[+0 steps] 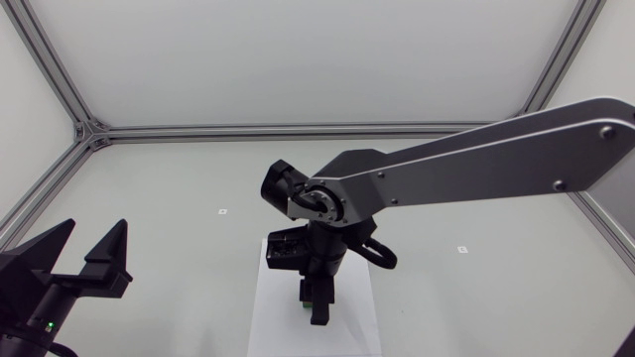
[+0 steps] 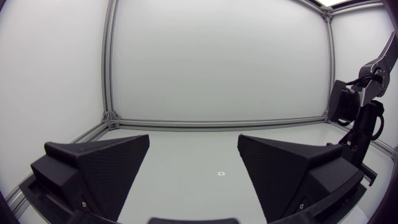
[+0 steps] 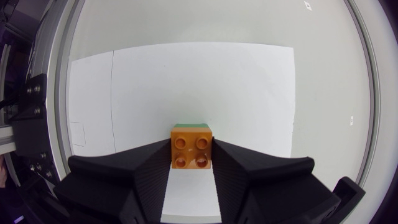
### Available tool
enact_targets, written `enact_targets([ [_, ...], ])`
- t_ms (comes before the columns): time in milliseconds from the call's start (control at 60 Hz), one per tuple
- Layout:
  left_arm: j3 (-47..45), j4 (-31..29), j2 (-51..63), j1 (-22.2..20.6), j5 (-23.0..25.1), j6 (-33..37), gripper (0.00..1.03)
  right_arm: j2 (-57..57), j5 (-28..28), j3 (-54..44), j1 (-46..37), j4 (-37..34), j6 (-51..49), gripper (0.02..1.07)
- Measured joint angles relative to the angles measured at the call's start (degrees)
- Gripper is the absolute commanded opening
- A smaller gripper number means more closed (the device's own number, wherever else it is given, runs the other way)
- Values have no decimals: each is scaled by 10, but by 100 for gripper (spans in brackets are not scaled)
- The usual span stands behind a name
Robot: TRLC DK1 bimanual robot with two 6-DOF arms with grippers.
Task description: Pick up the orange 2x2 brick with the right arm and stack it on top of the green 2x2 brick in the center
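The right arm [image 1: 476, 159] reaches over a white sheet [image 3: 249, 81] lying mid-table [image 1: 198, 178], toward the near edge. Its pincer [image 3: 191, 155] clenches the orange brick [image 3: 191, 151], studs up, seemingly seated on the green brick [image 3: 191, 125], which shows only as a sliver. Stacking looks nearly done; next, press down, release, lift straight up. The left pincer [image 1: 94, 233] sits released near the left edge.

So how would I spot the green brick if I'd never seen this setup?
Find the white paper sheet in the middle, where the right claw holds the orange brick. The green brick is the thin strip showing just past the orange one, the only green on that sheet.
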Motion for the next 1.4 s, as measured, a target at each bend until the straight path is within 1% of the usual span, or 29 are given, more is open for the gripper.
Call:
enact_targets([
  [550, 0, 0, 0, 0, 0, 0, 99, -4, 14, -5, 5, 5, -2, 7],
  [1083, 0, 0, 0, 0, 0, 0, 99, -3, 13, 0, 5, -2, -15, 8],
  [1150, 0, 0, 0, 0, 0, 0, 99, -2, 13, 1, 5, -3, -15, 9],
  [1200, 0, 0, 0, 0, 0, 0, 99, -2, 13, 2, 5, -5, -15, 15],
  [1350, 0, 0, 0, 0, 0, 0, 99, -1, 13, 4, 5, -8, -15, 17],
  [1400, 0, 0, 0, 0, 0, 0, 99, -1, 13, 5, 5, -9, -15, 20],
])
